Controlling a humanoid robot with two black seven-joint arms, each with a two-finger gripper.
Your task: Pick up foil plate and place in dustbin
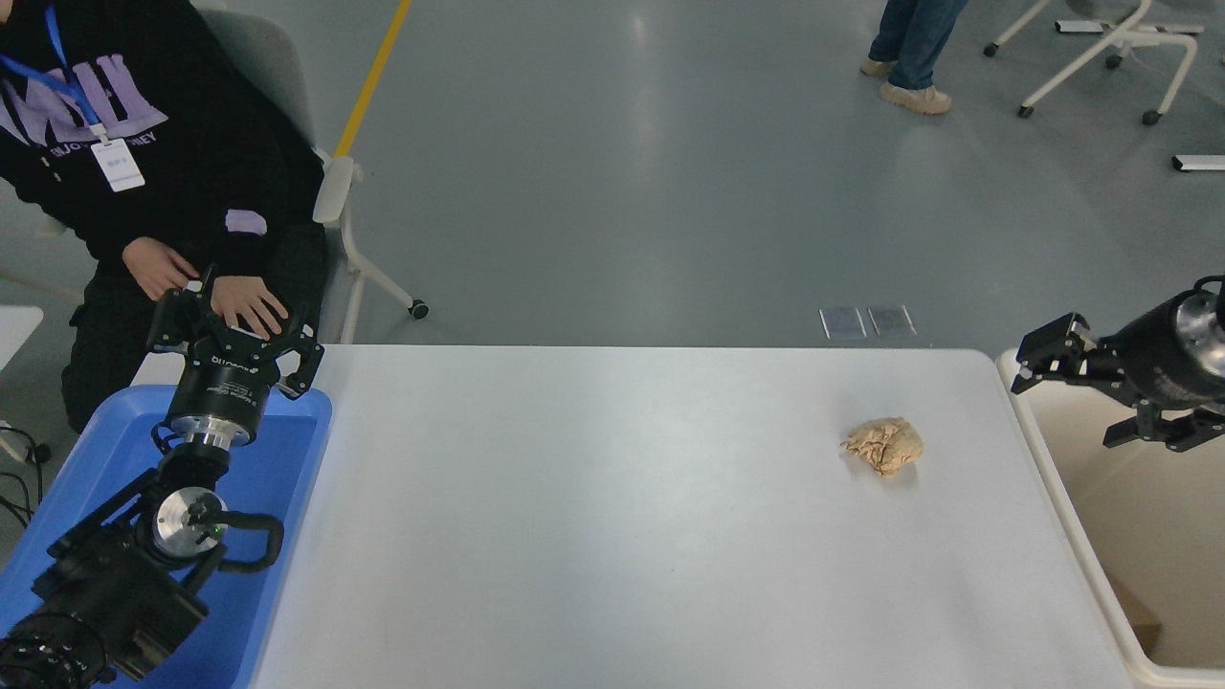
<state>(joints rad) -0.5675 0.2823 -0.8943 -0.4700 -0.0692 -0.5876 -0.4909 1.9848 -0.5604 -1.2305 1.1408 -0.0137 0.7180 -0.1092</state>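
Observation:
The foil plate does not show anywhere in the head view. The dustbin [1172, 545] is a cream bin standing against the table's right end. My right gripper [1064, 408] reaches in from the right edge, above the bin's far left corner, open and empty. My left gripper [234, 333] is parked at the lower left above a blue tray [278, 498], with its fingers spread and nothing between them.
A crumpled tan paper ball [885, 445] lies on the white table [593, 517], left of the bin. A seated person [144, 144] rests both hands just behind my left gripper. Another person's legs [914, 48] are on the floor far behind.

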